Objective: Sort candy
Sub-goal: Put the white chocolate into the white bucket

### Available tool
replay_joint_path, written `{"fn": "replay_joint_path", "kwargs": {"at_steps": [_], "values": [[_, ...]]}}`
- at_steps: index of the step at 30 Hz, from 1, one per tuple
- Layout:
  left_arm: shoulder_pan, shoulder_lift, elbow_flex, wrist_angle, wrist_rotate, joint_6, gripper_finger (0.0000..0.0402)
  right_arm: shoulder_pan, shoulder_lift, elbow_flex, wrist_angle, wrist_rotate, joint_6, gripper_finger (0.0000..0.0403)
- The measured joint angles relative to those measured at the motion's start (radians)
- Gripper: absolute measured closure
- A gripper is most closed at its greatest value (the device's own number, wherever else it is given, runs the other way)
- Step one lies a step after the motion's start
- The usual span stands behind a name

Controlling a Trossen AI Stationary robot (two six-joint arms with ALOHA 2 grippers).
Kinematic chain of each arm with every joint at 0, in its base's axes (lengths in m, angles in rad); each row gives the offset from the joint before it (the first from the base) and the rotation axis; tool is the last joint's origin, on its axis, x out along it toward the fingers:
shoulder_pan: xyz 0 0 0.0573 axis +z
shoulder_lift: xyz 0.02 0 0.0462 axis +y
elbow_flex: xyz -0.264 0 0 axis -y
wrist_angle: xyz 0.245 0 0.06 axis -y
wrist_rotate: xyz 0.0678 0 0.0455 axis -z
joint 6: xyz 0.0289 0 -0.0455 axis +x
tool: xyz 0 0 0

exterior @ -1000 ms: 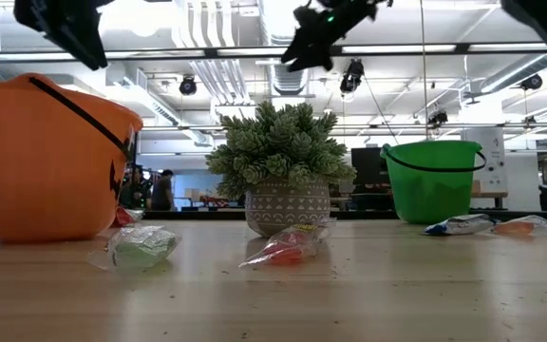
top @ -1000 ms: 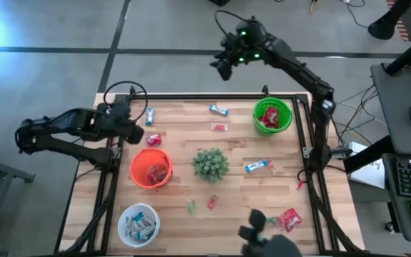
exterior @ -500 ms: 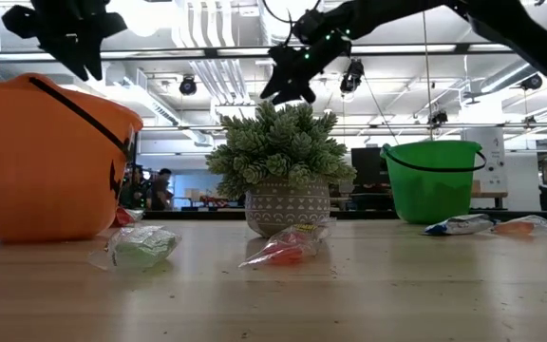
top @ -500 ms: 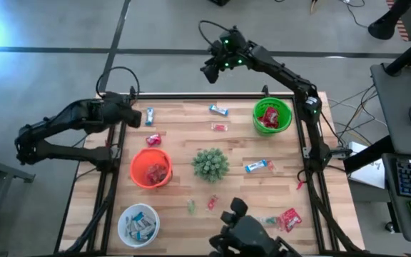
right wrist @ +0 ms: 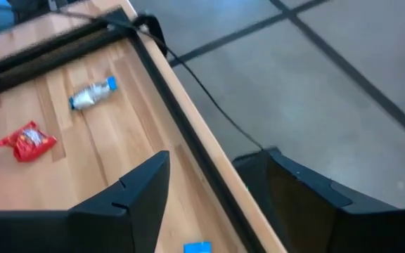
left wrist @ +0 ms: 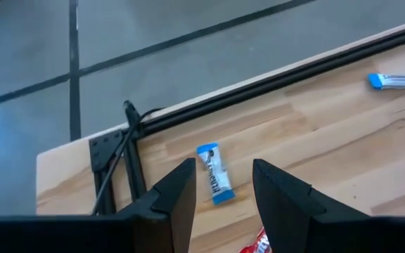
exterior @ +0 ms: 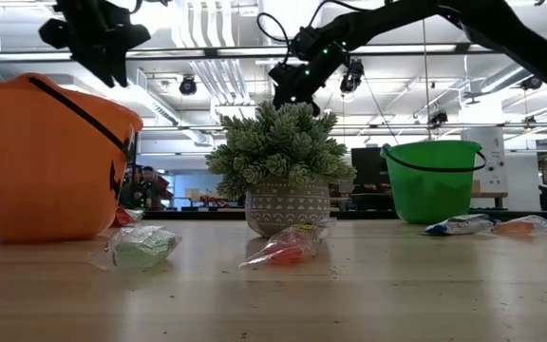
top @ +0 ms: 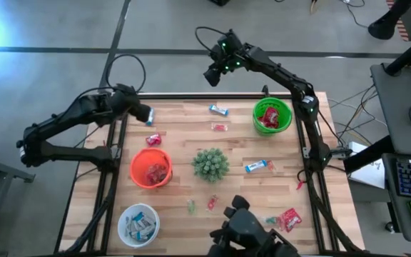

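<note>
Candy lies scattered on the wooden table point(top: 177, 185): a blue-and-white bar point(left wrist: 214, 173) at the far left corner, another bar point(top: 218, 110), red pieces point(top: 153, 138), a bar point(top: 259, 166) and red packets point(top: 289, 218). My left gripper point(left wrist: 223, 165) hovers open over the far-left bar, its fingers standing either side of it in the left wrist view, well above it. My right gripper point(top: 212, 73) hangs open in the air beyond the table's far edge, holding nothing.
An orange bowl point(top: 150, 168), a green bowl point(top: 272, 116) and a white bowl point(top: 138, 223) hold sorted candy. A spiky potted plant point(top: 210, 163) stands mid-table. A dark frame rail point(top: 191, 96) runs along the far edge, with uprights at both sides.
My left gripper has swung from above the orange bowl's far side toward the table's far edge and now hangs over the far-left blue-and-white bar. My right gripper has come down and drifted left beyond the far edge. No candy has moved.
</note>
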Motion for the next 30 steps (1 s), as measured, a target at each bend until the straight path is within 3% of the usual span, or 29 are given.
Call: {"fn": "replay_joint_path", "kwargs": {"at_steps": [12,30], "values": [[0.000,0.015,0.000,0.030,-0.009,0.061,0.0278,0.000,0.003,-0.068,-0.075,-0.001,-0.020,0.0163],[0.000,0.016,0.000,0.040,-0.009,0.060,0.0278,0.000,0.003,-0.435,-0.036,-0.035,-0.005,0.0163]]}}
